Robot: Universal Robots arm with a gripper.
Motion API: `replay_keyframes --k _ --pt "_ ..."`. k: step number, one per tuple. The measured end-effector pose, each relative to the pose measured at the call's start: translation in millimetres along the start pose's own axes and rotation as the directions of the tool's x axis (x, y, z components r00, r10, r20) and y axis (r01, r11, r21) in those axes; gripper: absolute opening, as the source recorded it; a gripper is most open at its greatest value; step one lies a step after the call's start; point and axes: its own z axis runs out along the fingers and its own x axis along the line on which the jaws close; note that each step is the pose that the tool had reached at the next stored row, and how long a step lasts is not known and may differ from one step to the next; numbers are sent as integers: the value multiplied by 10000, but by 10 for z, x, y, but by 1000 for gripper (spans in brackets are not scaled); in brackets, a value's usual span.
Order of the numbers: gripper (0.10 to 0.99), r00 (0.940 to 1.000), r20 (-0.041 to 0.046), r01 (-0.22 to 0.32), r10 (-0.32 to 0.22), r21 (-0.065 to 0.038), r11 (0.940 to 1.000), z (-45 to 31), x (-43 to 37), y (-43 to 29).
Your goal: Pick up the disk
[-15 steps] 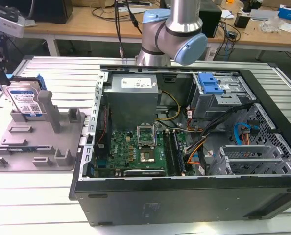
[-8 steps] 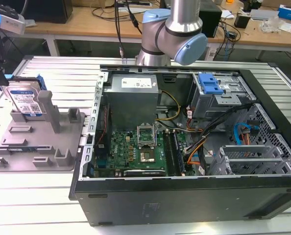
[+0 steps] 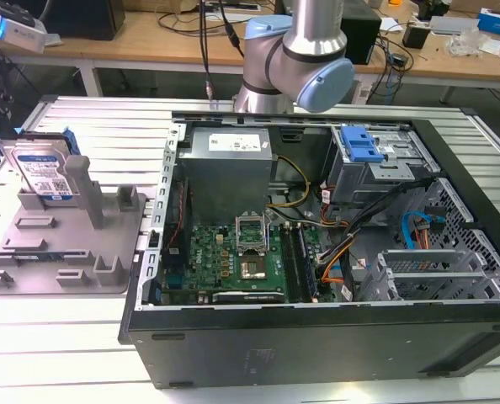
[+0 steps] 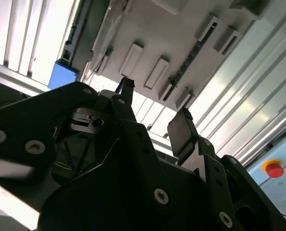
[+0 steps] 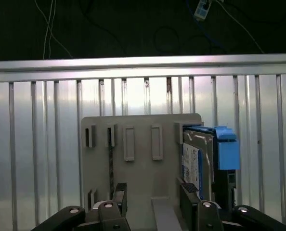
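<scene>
Closest to us in both wrist views, the tool shows its two black metal fingers spread apart. It is released, with nothing caught between them.

Just past the fingertips lies the grey plastic fixture plate, flat and set with upright posts and narrow slots. On it stands the disk, a flat rectangular silver metal hard drive with a white-and-blue label and a blue edge frame. It is upright on its edge and braced between grey posts. The tool is near the disk but apart from it. Beneath the plate runs the ribbed aluminium worktop.

Next we take the exterior view from its front edge backward. The open black metal computer case spreads from six o'clock round to three o'clock, and a green motherboard lies flat inside it near the centre. At nine o'clock we see the fixture plate beside the case, with the disk upright at ten o'clock, its label facing the camera. Deeper in the case sit a grey metal power supply box and, toward one o'clock, a blue plastic latch. At twelve o'clock rises the silver-and-blue robot arm, and behind it stand light wooden benches strewn with cables.
</scene>
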Motion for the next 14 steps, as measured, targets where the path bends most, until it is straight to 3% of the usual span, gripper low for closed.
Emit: replay_keyframes --k 4,8,14 --pt "557 10000 0 0 0 -1 10000 2 -160 72" --pt "557 10000 0 1 -1 -1 10000 7 -347 198" --pt "557 10000 -1 47 -47 0 10000 17 -500 284"
